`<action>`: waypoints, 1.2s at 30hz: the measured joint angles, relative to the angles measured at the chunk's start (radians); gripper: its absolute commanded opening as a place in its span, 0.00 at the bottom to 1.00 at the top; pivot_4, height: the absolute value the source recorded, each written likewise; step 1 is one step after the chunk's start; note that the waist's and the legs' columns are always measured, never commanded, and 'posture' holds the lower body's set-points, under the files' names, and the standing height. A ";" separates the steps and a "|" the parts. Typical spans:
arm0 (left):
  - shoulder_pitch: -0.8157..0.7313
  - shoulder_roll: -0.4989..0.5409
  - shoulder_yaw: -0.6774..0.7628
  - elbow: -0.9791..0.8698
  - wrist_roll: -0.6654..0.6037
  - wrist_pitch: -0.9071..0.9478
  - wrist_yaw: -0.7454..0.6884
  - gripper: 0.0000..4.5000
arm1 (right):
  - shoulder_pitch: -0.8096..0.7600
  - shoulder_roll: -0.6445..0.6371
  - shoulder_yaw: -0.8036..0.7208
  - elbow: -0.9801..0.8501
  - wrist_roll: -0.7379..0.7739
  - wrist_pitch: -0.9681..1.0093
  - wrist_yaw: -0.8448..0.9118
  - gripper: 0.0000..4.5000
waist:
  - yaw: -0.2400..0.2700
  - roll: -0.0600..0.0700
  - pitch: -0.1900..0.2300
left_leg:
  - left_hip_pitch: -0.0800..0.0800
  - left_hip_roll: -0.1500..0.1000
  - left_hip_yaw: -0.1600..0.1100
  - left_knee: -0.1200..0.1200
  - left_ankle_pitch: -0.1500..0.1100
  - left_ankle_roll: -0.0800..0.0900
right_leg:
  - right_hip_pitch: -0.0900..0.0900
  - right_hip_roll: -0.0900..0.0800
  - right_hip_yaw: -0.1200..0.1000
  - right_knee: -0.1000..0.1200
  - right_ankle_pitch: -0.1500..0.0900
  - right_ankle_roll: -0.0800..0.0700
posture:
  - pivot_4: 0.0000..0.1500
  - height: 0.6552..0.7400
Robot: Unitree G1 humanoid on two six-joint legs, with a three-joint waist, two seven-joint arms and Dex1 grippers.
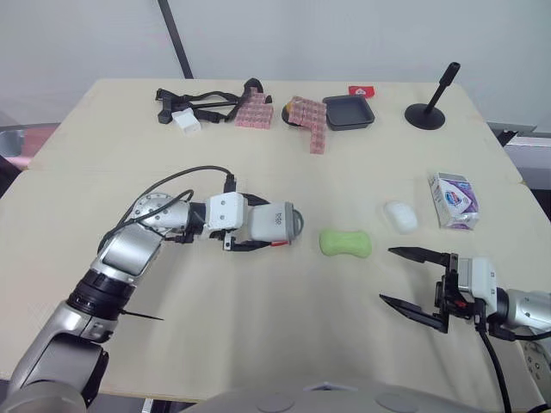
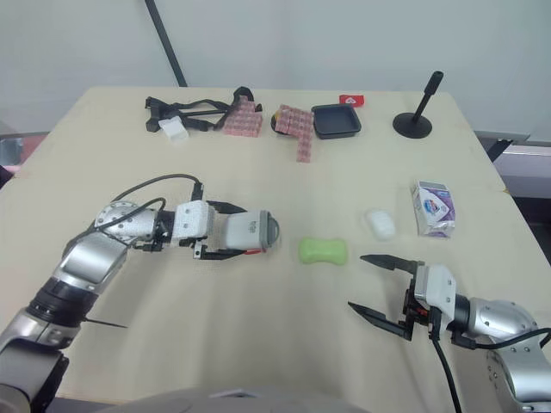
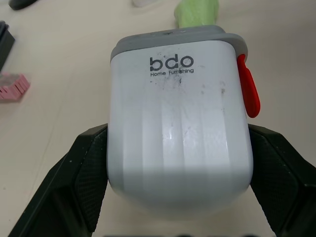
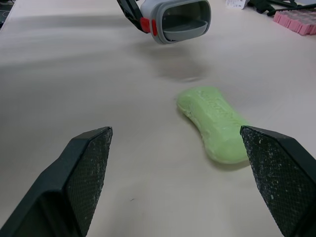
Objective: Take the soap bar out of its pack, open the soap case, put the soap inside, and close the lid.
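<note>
The green soap bar (image 1: 345,243) lies bare on the table's middle. My left gripper (image 1: 263,224) is shut on the white soap case (image 1: 274,224), held on its side just above the table, its grey-rimmed open mouth (image 4: 177,19) facing the soap a short way off. A red latch (image 3: 248,94) sits on the case's side. A small white rounded piece (image 1: 400,216), perhaps the lid, rests beyond the soap. The soap pack (image 1: 454,200) lies at the right edge. My right gripper (image 1: 387,275) stands open near the front right, pointing at the soap (image 4: 215,123), apart from it.
Along the far edge lie black straps (image 1: 202,101), pink block stacks (image 1: 254,114) (image 1: 310,122), a black tray (image 1: 349,112), a small red item (image 1: 362,90) and a black stand (image 1: 428,107). Bare tabletop (image 1: 258,327) lies in front of both grippers.
</note>
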 measured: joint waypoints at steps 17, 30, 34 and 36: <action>-0.133 0.020 -0.148 -0.075 0.122 0.178 -0.081 0.77 | -0.002 0.013 0.001 0.002 -0.020 -0.011 -0.032 0.99 | 0.002 0.000 0.000 | -0.001 -0.001 0.000 0.000 0.001 0.000 | 0.000 -0.001 -0.001 0.000 0.000 0.001 | 1.00 0.97; -0.206 -0.024 -0.196 -0.082 0.197 0.247 -0.068 0.77 | 0.009 0.019 0.001 0.002 -0.021 -0.012 -0.047 0.99 | 0.002 0.000 0.000 | -0.001 -0.001 0.000 0.000 0.003 -0.003 | 0.000 -0.001 -0.001 -0.001 0.001 0.002 | 1.00 0.97; -0.223 -0.024 -0.196 -0.083 0.207 0.262 -0.074 0.77 | 0.008 0.019 0.001 0.002 -0.021 -0.012 -0.050 0.99 | 0.002 0.000 0.000 | -0.001 -0.001 0.000 0.000 0.003 -0.003 | 0.000 -0.002 -0.001 -0.001 0.001 0.002 | 1.00 0.97; -0.224 -0.024 -0.197 -0.091 0.216 0.268 -0.076 0.77 | 0.007 0.020 0.001 0.002 -0.021 -0.012 -0.051 0.99 | 0.002 0.000 0.000 | -0.001 -0.001 0.000 0.000 0.003 -0.003 | 0.000 -0.002 -0.001 -0.001 0.001 0.002 | 1.00 0.97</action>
